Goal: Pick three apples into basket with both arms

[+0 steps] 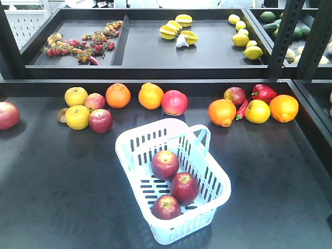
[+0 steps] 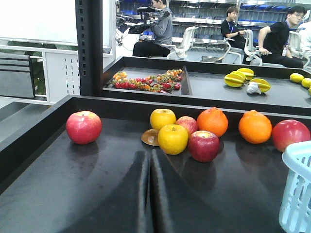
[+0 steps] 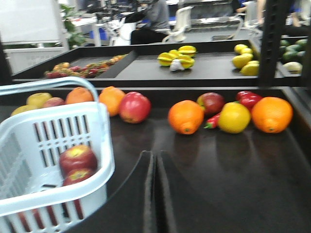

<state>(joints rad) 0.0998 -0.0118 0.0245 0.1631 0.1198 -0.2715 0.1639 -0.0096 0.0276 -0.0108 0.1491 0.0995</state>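
Dark-red apples — three in pale basket; left end effector, right end effector — both together.

Bright, even overhead light fills all three views. The dark tabletop carries a soft sheen and faint fruit reflections, with short, weak shadows. The front view is sharp. The right wrist view is smeared, the basket and its fruit soft-edged; the left wrist view blurs only up close.

Glossy white slotted plastic basket; 3 shiny-skinned apples; smooth, faintly reflective black table.
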